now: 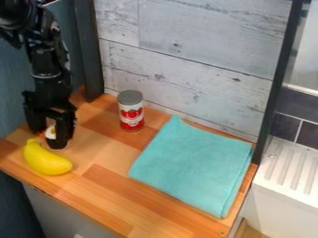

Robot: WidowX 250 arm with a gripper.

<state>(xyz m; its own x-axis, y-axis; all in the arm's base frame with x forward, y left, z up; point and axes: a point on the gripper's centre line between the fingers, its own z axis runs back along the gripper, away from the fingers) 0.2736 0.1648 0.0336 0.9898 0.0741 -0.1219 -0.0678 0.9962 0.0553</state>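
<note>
The black gripper (51,129) hangs low over the left end of the wooden counter, at a small object with a white patch (50,133). The gripper partly hides this object, whose pale lower rim shows near the counter surface; whether it is held, I cannot tell. Just in front of them lies a yellow banana (47,159). A red and white can with a grey top (131,111) stands upright to the right of the gripper, near the back wall. Farther right, a folded turquoise cloth (194,163) lies flat on the counter.
The wooden counter (104,163) has a front edge running down toward the right. Behind it rises a whitewashed plank wall (186,74), with dark upright posts at both ends. A white ridged surface (288,172) is beyond the right post.
</note>
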